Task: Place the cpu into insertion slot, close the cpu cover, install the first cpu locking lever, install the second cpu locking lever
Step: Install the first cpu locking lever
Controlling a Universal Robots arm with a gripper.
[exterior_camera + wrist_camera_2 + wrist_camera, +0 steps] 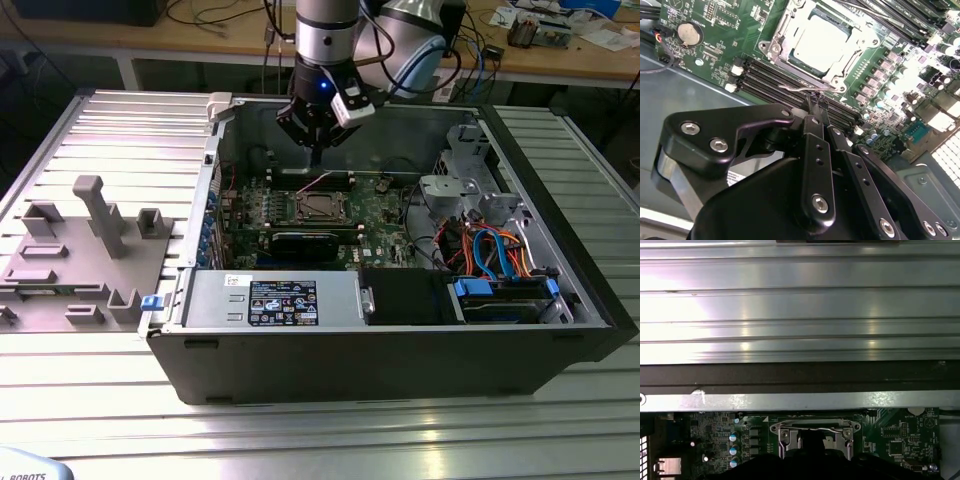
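Nearest to us in the second wrist view, our gripper (816, 102) has its black fingers (812, 150) drawn together to a narrow tip with nothing between them, poised just above the memory slots (790, 82) beside the socket. Past that tip lies the cpu (821, 41), flat in its slot, with the cpu cover (777, 47) folded down around it, so we judge placing and closing done. A thin locking lever (797, 86) runs along the socket's near edge, close to the tip, probably why we hover here. In the exterior view the gripper (316, 150) hangs inside the open computer case (400, 350), above the motherboard (380, 215).
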